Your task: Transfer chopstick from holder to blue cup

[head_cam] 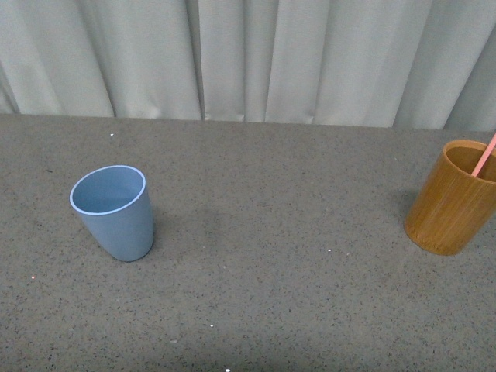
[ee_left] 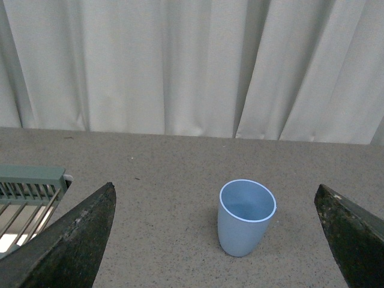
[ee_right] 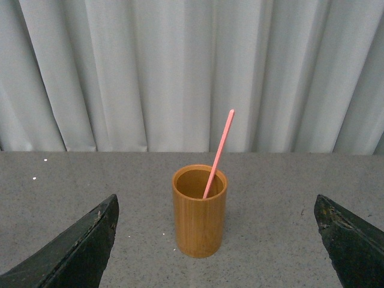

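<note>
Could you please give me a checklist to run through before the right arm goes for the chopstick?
1. The chopstick leans in the holder, top well above the rim: ok.
2. The holder is upright: ok.
3. The right claw is open, empty and faces the holder: ok.
4. The cup is upright and empty: ok.
5. The left claw is open and apart from the cup: ok.
6. The right claw is near enough to grasp the chopstick: not yet.
</note>
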Controlling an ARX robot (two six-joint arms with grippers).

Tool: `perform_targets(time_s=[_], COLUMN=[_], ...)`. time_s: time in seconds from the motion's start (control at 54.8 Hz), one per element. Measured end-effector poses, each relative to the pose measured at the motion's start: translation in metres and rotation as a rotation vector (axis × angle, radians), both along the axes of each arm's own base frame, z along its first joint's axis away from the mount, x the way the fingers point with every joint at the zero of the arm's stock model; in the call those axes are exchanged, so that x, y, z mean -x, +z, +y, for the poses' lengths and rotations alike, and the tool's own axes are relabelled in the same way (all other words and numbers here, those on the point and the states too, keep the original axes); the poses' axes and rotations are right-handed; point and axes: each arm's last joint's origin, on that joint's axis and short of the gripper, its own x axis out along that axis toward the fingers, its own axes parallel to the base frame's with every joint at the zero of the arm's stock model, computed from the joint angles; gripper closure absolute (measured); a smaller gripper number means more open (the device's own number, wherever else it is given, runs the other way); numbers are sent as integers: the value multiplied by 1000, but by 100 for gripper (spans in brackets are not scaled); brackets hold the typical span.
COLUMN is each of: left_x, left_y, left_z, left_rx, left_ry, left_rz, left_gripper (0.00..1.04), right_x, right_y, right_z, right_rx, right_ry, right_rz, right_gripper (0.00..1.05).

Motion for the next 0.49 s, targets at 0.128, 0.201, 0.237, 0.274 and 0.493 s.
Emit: perform_targets(time_s=[0.128,0.201,0.237,0.274,0.493], left_x=[0,0,0,0,0], left_y=[0,0,0,0,0], left_z=[0,0,0,0,0], left_rx=[0,0,0,0,0], left_ry=[0,0,0,0,0], left_rz=[0,0,0,0,0], left_gripper=[7,7,7,7,7], right_x=[0,0,0,0,0], right_y=[0,0,0,0,0], right_z=[0,0,0,0,0], right_rx=[0,0,0,0,0], right_ry=[0,0,0,0,0], right_rz=[0,0,0,0,0], right_gripper=[10,10,10,10,10])
